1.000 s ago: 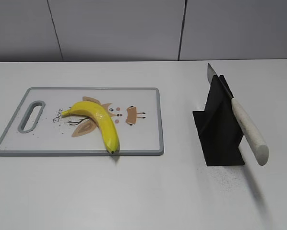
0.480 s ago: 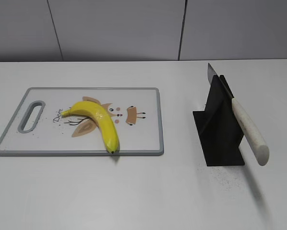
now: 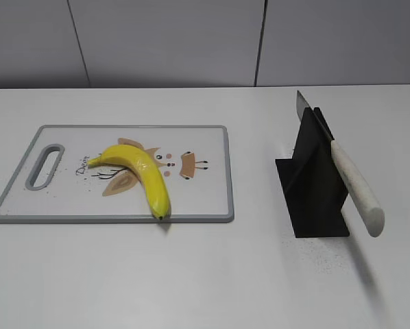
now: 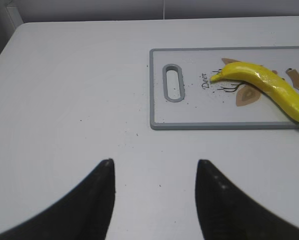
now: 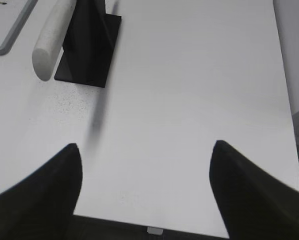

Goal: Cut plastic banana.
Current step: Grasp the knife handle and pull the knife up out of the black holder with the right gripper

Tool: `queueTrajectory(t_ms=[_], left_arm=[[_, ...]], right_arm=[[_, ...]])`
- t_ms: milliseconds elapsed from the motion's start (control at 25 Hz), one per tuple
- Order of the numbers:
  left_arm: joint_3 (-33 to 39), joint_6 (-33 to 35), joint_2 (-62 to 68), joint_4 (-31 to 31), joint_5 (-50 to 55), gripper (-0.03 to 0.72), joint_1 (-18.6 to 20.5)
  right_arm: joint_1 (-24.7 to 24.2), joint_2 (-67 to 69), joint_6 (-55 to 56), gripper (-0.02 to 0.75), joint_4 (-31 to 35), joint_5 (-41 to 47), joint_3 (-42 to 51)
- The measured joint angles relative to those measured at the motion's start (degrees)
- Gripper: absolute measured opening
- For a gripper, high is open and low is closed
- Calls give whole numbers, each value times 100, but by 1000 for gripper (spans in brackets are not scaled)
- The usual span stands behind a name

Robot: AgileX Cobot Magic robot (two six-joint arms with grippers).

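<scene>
A yellow plastic banana (image 3: 138, 170) lies whole on a white cutting board (image 3: 205, 199) with a grey rim, at the left of the table. It also shows in the left wrist view (image 4: 267, 87) on the board (image 4: 189, 110). A knife (image 3: 349, 175) with a white handle rests slanted in a black stand (image 3: 313, 188) at the right; its handle (image 5: 52, 35) and the stand (image 5: 89, 50) show in the right wrist view. My left gripper (image 4: 154, 165) is open and empty above bare table, left of the board. My right gripper (image 5: 145, 147) is open and empty near the table's front edge. Neither gripper appears in the exterior view.
The cutting board has a handle slot (image 4: 173, 82) at its left end. The white table (image 3: 212, 274) ends at a front edge (image 5: 154, 226) under the right gripper. A grey panelled wall (image 3: 191, 41) stands behind the table.
</scene>
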Motion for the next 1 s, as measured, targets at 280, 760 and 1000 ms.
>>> queueTrajectory(t_ms=[280, 760, 1000], left_arm=[[0, 0, 0, 2, 0, 551, 0], [0, 0, 0, 2, 0, 607, 0], [0, 0, 0, 2, 0, 594, 0]], right_arm=[[0, 770, 258, 591, 0, -5, -335], [0, 1984, 828, 590, 178, 39, -1104], [0, 3030, 865, 559, 825, 171, -1566]])
